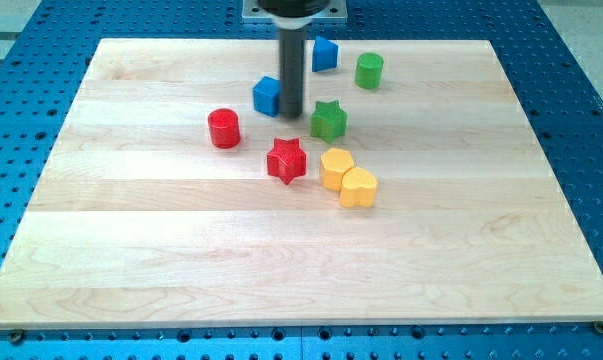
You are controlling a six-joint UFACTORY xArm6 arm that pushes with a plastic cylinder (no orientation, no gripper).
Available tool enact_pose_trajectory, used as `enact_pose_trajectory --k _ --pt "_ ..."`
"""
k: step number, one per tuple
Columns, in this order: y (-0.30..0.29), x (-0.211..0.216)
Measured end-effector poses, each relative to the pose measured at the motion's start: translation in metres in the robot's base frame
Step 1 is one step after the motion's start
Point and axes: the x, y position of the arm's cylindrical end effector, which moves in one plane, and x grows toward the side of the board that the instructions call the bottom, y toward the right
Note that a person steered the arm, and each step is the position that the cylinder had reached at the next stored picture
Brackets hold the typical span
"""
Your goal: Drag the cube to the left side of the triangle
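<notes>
The blue cube point(267, 96) sits on the wooden board point(131, 250) near the view's top centre. My tip point(292, 114) stands right against the cube's right side, touching or nearly touching it. A second blue block point(324, 54), which looks like the triangle, lies further toward the view's top right of the cube, just right of the rod. The rod hides part of the gap between the two blue blocks.
A green cylinder point(369, 70) is at the top right. A green star point(328, 121) lies just right of my tip. A red cylinder point(223, 129), a red star point(287, 161), a yellow hexagon point(335, 168) and a yellow heart point(358, 188) lie below.
</notes>
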Motion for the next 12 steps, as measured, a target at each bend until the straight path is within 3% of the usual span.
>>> enact_pose_trajectory --k 1,3,4,5,6,7,9,10,12 --pt "-0.058 0.031" --pt "0.049 -0.013" --pt "0.037 0.004" --pt "-0.011 0.001" --pt "-0.034 -0.028" --pt "0.016 -0.080" --pt "-0.058 -0.031" --pt "-0.065 -0.077" --pt "-0.068 -0.129"
